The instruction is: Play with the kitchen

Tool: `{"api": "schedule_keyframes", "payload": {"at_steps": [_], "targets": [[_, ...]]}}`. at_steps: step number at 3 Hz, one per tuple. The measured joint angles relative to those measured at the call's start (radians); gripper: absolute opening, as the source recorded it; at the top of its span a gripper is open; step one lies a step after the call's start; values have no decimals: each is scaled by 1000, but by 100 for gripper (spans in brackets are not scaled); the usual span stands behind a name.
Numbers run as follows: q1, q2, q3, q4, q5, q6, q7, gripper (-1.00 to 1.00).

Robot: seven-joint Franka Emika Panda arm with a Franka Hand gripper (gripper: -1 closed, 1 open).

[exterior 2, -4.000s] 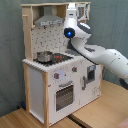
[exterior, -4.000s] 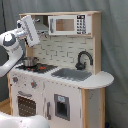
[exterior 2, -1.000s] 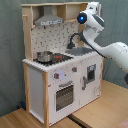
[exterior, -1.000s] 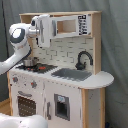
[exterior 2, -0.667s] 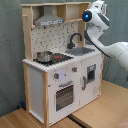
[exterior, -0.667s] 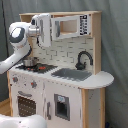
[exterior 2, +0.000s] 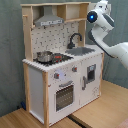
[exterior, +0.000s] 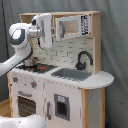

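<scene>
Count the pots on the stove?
1. A metal pot sits on the stove, at the second exterior view's left of the sink. In the first exterior view the arm partly covers the stove, so nothing more shows there.

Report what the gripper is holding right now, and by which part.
Cannot be told. The gripper is raised by the kitchen hood in the first exterior view, but whether it grips anything, and by which part, can't be made out in either view.

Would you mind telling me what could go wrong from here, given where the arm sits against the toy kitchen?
1. The arm's head is close to the microwave cabinet, so it may strain the door.
2. The kitchen looks light; a hard push could shift it.
3. The small pot stands loose on the stove and could get knocked off.
</scene>
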Motion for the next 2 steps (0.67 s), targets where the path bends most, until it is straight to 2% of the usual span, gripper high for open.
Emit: {"api": "schedule_keyframes", "payload": {"at_steps": [1, 2], "targets": [[1, 0, 0, 0, 0, 3, 0, 100], [37, -1, 1, 0, 0, 11, -6, 100]]}}
